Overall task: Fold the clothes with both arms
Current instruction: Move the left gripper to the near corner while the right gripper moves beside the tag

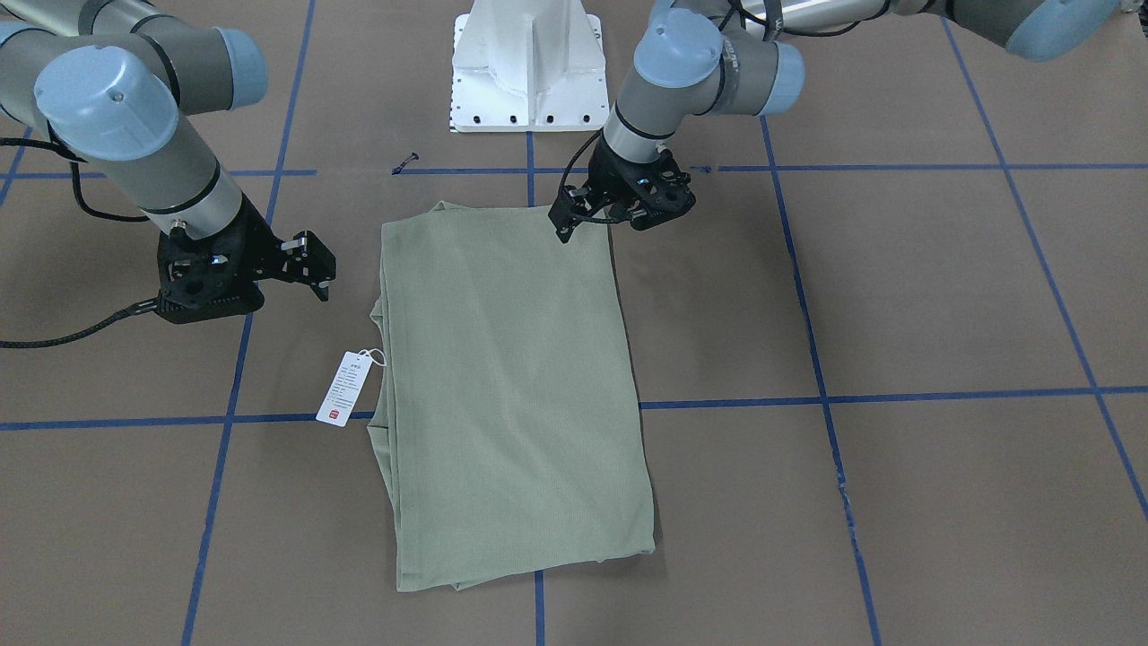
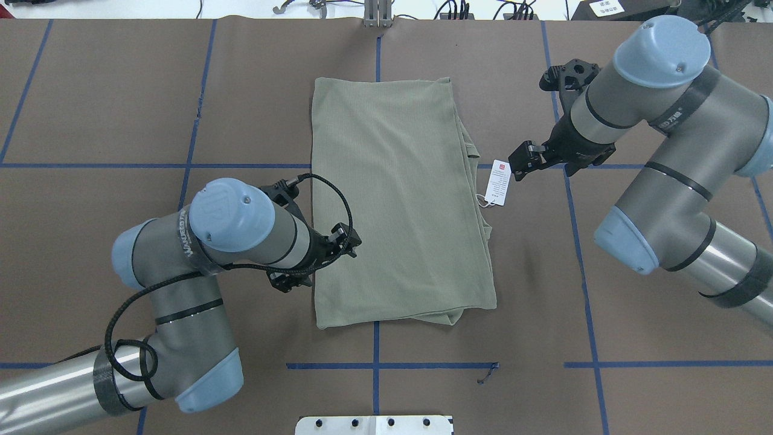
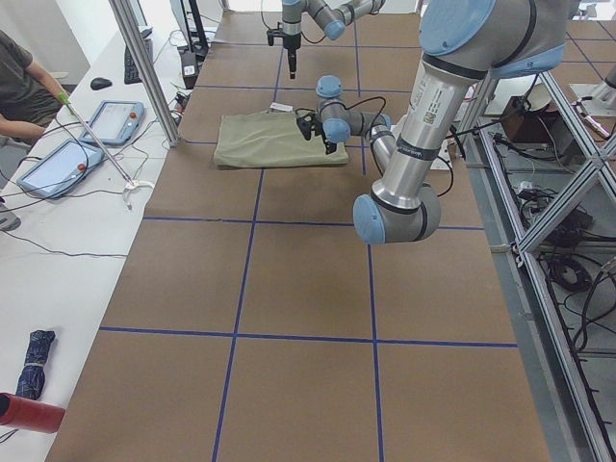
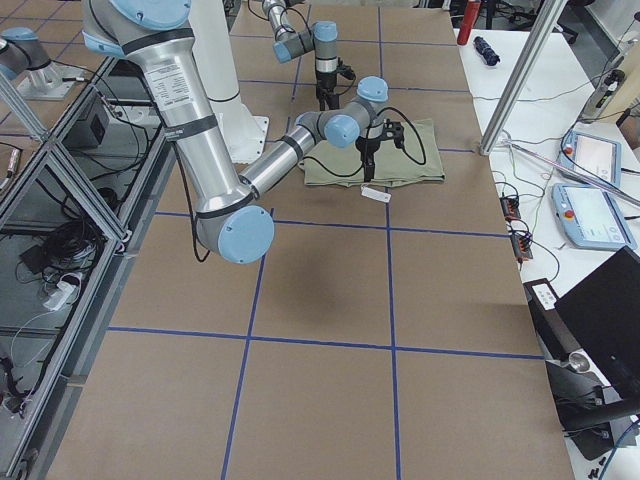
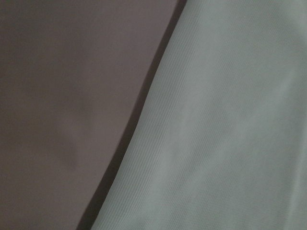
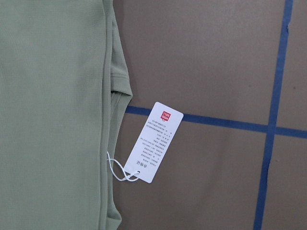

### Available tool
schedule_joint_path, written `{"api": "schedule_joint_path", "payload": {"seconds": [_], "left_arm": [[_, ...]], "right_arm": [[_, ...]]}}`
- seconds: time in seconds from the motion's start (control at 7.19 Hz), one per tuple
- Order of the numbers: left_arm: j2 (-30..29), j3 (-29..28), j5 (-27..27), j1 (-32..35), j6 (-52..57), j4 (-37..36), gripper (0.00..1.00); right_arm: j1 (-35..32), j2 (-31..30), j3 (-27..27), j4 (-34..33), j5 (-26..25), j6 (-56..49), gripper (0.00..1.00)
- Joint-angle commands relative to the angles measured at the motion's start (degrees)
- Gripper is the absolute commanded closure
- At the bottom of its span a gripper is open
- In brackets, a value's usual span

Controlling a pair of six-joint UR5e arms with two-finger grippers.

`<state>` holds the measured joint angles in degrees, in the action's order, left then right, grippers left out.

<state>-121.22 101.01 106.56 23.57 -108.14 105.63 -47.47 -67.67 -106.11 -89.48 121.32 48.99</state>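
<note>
The right gripper (image 2: 520, 160), jaws apart, hovers beside the hang tag (image 2: 499, 182). For the left gripper (image 1: 603, 220) I cannot tell. A snagged tag could drag the folded shirt (image 2: 392, 199) open.

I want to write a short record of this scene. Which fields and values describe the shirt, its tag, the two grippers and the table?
shirt: pale green shirt, folded into a long rectangle, lying flat
hang tag: white hang tag with a red mark, on the table beside the shirt's edge on the robot's right, tied by a string
left gripper: left gripper over the shirt's left edge, toward the robot's end; looks open, holds nothing
right gripper: right gripper near the hang tag, open, apart from the shirt
table: brown table with blue tape lines
</note>
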Motion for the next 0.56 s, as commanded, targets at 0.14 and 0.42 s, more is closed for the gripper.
{"api": "schedule_joint_path", "payload": {"seconds": [0.14,0.42], "left_arm": [[0.11,0.32,-3.98,-5.46,-6.64,-4.10,0.02],[0.20,0.15,-4.08,-6.25,-7.43,-5.25,0.04]], "right_arm": [[1.68,-0.89,-1.03,0.27,-0.47,1.64,0.00],[1.76,-0.89,-1.03,0.27,-0.47,1.64,0.00]]}}
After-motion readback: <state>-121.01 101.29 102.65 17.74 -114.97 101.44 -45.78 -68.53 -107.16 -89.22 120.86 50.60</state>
